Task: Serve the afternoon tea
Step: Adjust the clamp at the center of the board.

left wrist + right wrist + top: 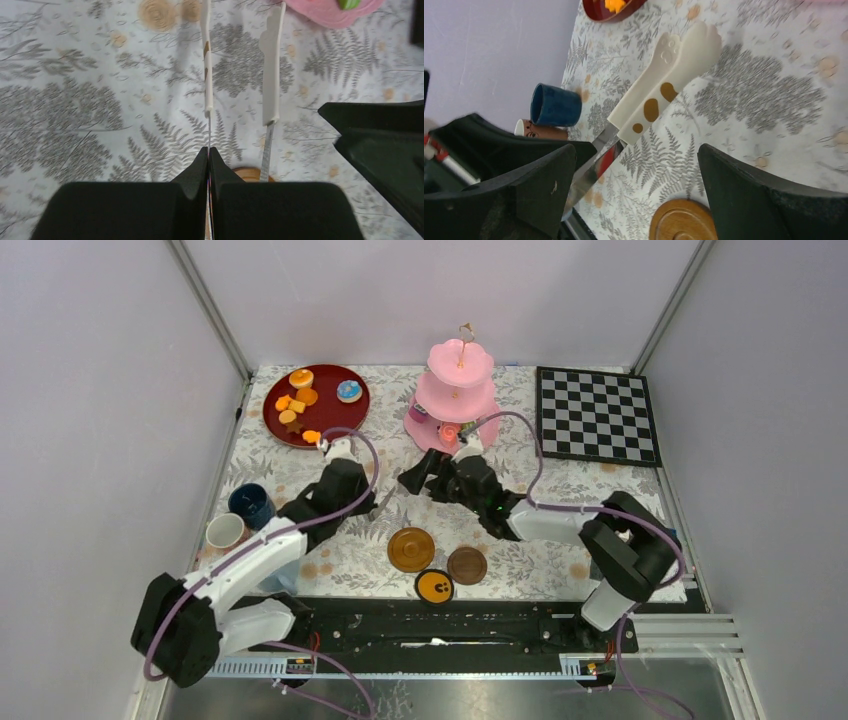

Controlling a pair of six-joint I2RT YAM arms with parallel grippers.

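Early days I'd say: cups (250, 505) sit far left, most pastries (300, 400) on the red plate (335, 418), left claw (209, 155) clamped on the tongs (270, 70), saucers (411, 549) bare mid-table, right claw (636, 150) gaping empty near the barely loaded stand (440, 400).

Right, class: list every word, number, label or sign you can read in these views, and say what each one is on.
No readable words or numbers anywhere.
Orange disc: dark dots and a curve, a face-like drawing, no letters.
Pale cup: small dark marks, too blurred to read.
Tongs: a raised paw print and brown spots only.
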